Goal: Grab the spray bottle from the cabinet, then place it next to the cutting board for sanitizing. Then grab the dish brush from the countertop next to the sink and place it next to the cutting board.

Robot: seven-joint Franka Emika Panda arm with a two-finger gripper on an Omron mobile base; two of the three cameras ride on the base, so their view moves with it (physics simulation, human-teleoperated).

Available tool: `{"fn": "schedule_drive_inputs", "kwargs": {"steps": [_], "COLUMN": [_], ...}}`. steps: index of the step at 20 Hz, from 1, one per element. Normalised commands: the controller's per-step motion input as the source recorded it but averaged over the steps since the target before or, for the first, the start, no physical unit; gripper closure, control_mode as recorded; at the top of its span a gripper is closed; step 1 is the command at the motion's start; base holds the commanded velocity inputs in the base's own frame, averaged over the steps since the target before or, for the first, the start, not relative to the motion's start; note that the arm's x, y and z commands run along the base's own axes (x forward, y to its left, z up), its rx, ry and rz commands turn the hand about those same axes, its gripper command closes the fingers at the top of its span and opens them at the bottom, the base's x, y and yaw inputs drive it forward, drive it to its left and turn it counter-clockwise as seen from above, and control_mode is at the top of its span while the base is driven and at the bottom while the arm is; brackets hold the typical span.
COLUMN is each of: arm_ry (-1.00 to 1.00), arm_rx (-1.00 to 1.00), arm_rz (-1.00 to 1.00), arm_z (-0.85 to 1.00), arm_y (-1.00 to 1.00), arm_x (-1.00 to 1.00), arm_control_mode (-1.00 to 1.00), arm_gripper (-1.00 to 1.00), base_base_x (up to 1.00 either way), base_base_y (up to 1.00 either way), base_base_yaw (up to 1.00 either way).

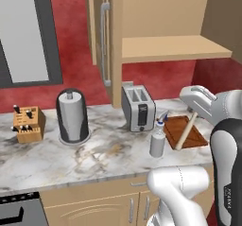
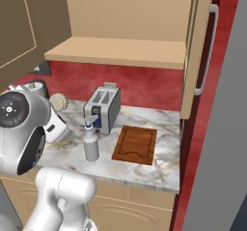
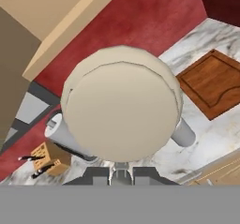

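One risk: the claw (image 3: 121, 174), clenched on the slim tan wooden dish brush (image 1: 185, 132), drops it across the reddish-brown wooden cutting board (image 2: 136, 144) or knocks the pale grey spray bottle (image 1: 158, 138) over.

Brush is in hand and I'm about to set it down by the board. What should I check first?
1. Spray bottle delivered: ok, it stands upright on the countertop beside the cutting board.
2. Grip on the dish brush: ok, the gripper is shut on it.
3. Brush placed: not ok, it is held in the air, and the right base view shows nothing on the board.
4. Free landing spot: ok, bare marble lies along the board's edges.
5. Clearance from the toaster: cannot tell; the brush head sits close to it in the right base view.
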Motion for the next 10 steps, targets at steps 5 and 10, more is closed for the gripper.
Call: {"fn": "schedule_drive_inputs", "kwargs": {"steps": [5, 10], "arm_ry": [0.00, 0.05], "arm_rx": [0.00, 0.00], "arm_rz": [0.03, 0.01], "arm_z": [0.00, -0.01], "arm_y": [-0.08, -0.13], "arm_x": [0.10, 0.27], "arm_control_mode": [-1.00, -1.00], "arm_gripper": [1.00, 1.00], "base_base_x": [0.13, 0.00], "base_base_y": [-0.08, 0.00], "base_base_yaw": [0.10, 0.00]}}
